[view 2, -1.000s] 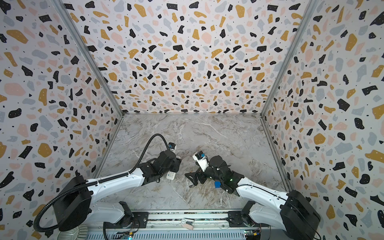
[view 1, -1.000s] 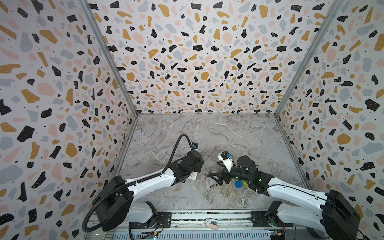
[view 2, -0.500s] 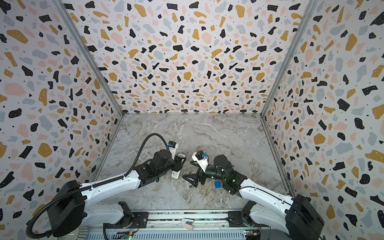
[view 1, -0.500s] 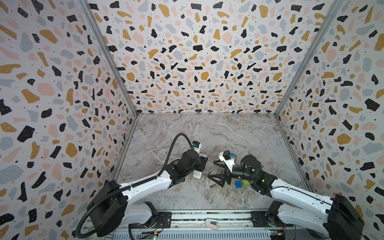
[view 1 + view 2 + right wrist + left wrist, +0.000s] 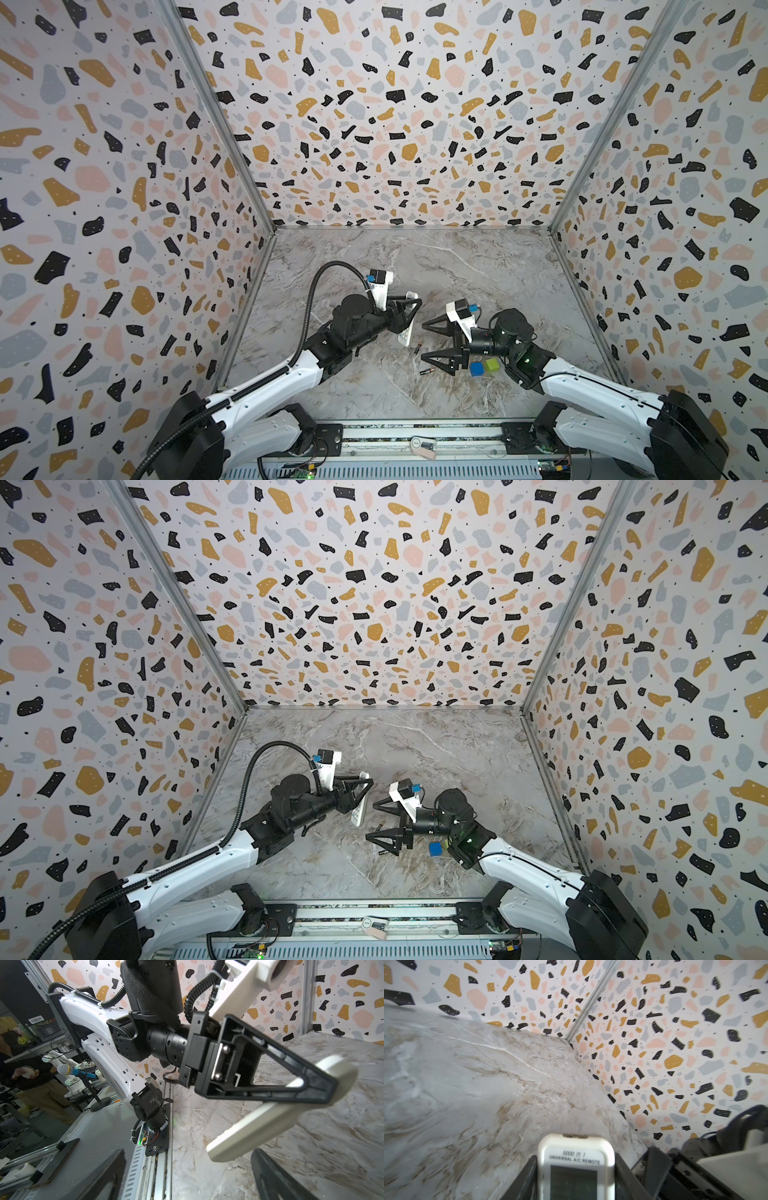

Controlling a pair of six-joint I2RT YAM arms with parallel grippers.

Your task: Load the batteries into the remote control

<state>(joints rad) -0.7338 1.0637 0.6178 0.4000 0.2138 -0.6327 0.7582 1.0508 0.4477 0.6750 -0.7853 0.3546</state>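
My left gripper (image 5: 409, 312) is shut on the white remote control (image 5: 407, 324), holding it across its width and raised off the marble floor. The left wrist view shows the remote control (image 5: 576, 1159) screen side up between my fingers (image 5: 529, 1169). My right gripper (image 5: 424, 340) is open wide, facing the remote from the right with nothing in it. Two batteries lie on the floor, one battery (image 5: 417, 347) between the right fingers, the other battery (image 5: 427, 371) by the nearer finger. In the right wrist view the remote control (image 5: 259, 1122) hangs just ahead of my right gripper (image 5: 187, 1178).
A blue cube (image 5: 477, 368) and a green cube (image 5: 491, 365) sit on the floor under the right wrist. Speckled walls (image 5: 232, 266) close in the left, back and right. A metal rail (image 5: 415, 432) runs along the front edge.
My left gripper has carried the remote to the right and farther from the front rail, toward the right gripper. The right gripper has stayed open near the batteries.
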